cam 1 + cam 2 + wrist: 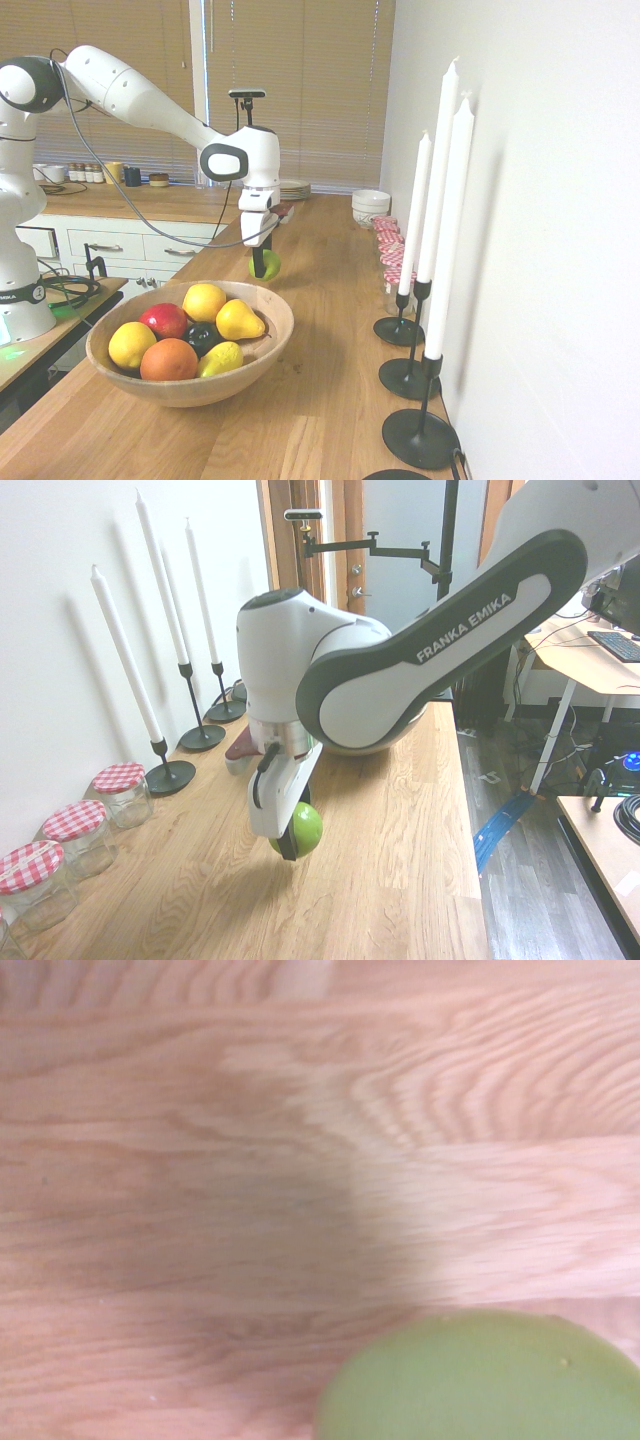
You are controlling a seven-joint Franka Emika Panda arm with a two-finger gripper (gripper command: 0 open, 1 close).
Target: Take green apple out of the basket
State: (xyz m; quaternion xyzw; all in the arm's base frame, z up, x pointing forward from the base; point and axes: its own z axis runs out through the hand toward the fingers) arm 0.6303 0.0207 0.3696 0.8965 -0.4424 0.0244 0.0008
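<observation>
Glossy green apple just above the countertop – out of the wooden basket (fruit-filled), nearby

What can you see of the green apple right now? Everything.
The green apple is round, glossy, bright green and unblemished where visible. It is out of the basket, clamped between the fingers of the downward-pointing gripper, low over the wooden counter beyond the basket. Whether it touches the wood cannot be told.
</observation>
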